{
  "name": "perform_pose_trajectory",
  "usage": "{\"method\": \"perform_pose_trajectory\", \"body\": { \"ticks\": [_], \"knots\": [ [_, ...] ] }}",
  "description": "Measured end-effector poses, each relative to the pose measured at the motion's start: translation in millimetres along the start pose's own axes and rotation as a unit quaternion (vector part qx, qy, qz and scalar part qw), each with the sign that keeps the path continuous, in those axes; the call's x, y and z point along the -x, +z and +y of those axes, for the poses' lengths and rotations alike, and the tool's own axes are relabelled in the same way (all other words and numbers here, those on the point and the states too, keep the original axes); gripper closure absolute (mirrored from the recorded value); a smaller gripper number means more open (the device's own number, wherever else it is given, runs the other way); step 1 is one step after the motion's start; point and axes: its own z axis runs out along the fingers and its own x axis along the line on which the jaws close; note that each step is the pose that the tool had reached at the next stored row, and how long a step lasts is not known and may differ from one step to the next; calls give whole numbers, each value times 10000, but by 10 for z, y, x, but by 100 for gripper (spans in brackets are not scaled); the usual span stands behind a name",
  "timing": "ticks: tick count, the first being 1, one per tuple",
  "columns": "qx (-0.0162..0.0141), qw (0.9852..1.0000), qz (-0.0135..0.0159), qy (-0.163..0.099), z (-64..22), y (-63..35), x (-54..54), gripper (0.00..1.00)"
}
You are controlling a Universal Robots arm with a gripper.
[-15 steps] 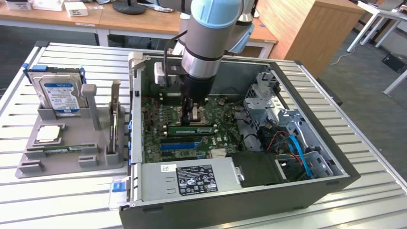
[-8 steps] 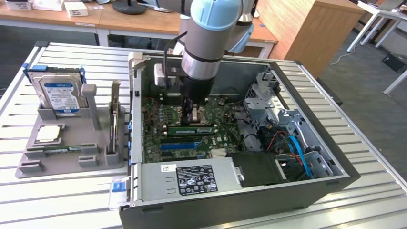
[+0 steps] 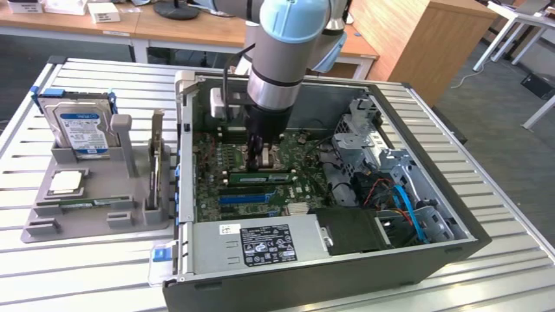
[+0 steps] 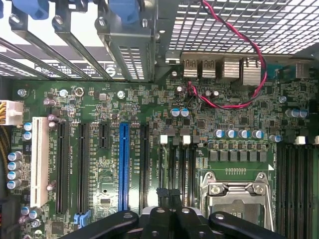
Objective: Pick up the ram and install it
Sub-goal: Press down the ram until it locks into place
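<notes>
The gripper (image 4: 168, 199) hangs shut over the green motherboard (image 4: 149, 99), its fingertips pinched together above the 2 black slots with white clips (image 4: 174, 139) beside the CPU socket (image 4: 234, 191). A blue slot (image 4: 123, 167) stands among black slots (image 4: 82, 167), with a white slot (image 4: 40, 159) further out and more dark slots (image 4: 296, 179) on the socket's far side. A red-and-black wire (image 4: 239, 55) loops from the perforated wall (image 4: 239, 22) past the silver ports (image 4: 222, 67) to the board.

One hard drive (image 3: 84, 127), one ram (image 3: 87, 204) in holder, one ram (image 3: 257, 175) on motherboard, one PC case (image 3: 303, 276).
</notes>
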Motion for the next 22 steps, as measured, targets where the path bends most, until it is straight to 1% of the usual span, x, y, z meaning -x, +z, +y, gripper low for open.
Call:
{"method": "perform_pose_trajectory", "body": {
  "ticks": [4, 19, 22],
  "knots": [
    [0, 10000, 1, 0, -1, 26, -1, 89],
    [1, 10000, 2, 0, -1, 54, -2, 89],
    [0, 10000, 1, 0, -2, 72, -3, 89]
  ]
}}
